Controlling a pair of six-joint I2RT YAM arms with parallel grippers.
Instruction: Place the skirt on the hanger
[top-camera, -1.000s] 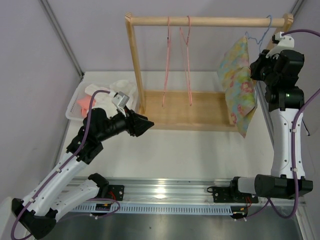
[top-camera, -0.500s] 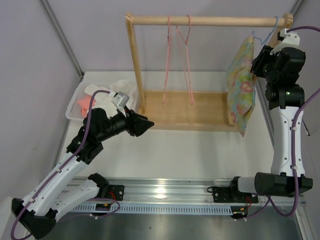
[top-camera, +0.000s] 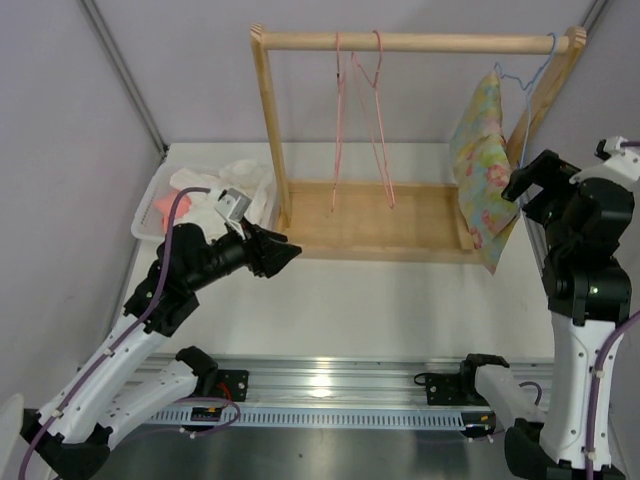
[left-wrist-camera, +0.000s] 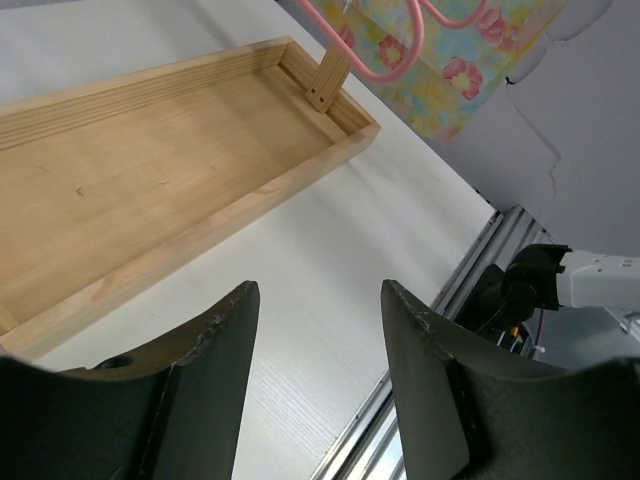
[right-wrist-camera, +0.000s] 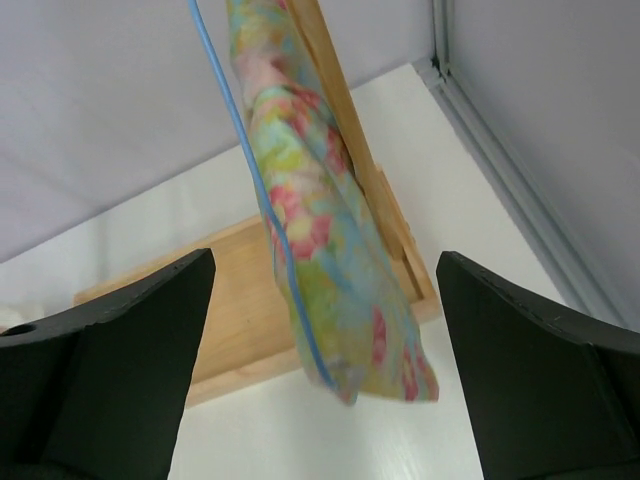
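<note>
— What's on the left?
— The left fingers (left-wrist-camera: 200, 370) are spread apart and hold nothing. They hang above the worktop (top-camera: 400, 300), near the left post of the wooden rack (top-camera: 420, 215).
— And the skirt?
— Right of two pink hangers (top-camera: 360, 120), the skirt (top-camera: 480, 170) hangs on the hanger (right-wrist-camera: 246, 160), which is hooked at the right end of the rack's rail.
— The right side?
— The right fingers (right-wrist-camera: 100, 350) are wide apart and empty, nearer than the skirt and clear of it.
</note>
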